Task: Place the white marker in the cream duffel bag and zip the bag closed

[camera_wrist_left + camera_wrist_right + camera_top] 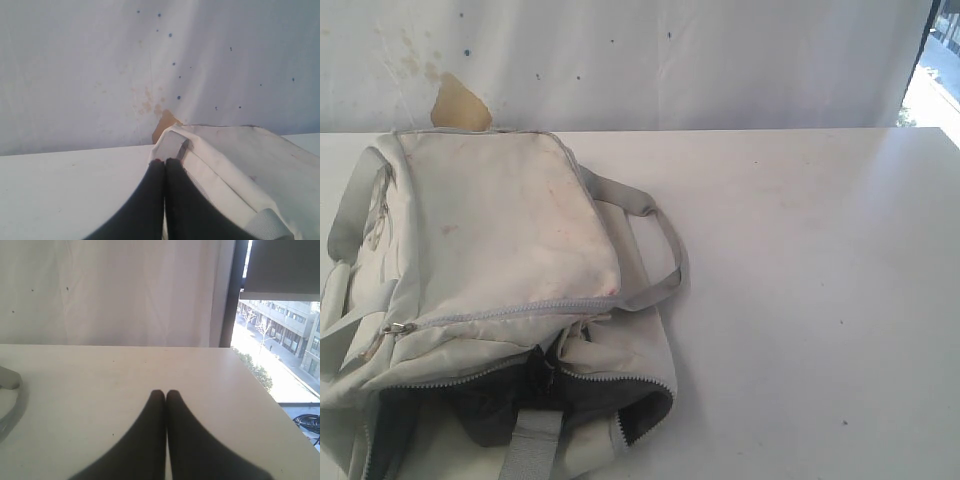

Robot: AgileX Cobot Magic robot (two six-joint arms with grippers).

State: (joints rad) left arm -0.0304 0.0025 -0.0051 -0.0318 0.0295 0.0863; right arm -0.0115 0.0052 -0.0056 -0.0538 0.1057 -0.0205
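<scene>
The cream duffel bag (500, 260) lies on the left of the white table (800, 300), its main zipper open at the near end so the dark lining (510, 395) shows. A grey zipper pull (396, 328) sits on a side zip. The white marker is out of view. Neither arm appears in the exterior view. My left gripper (165, 162) is shut with nothing between its black fingers, held level well above the table, back from the bag. My right gripper (165, 394) is shut and empty above bare table, with a grey handle strap (9, 380) off to one side.
A white backdrop sheet (670, 60) with a brown torn patch (458, 103) hangs behind the table. Grey handles (655, 240) loop out from the bag. In the right wrist view, the table's edge (270, 400) runs beside a window over a street.
</scene>
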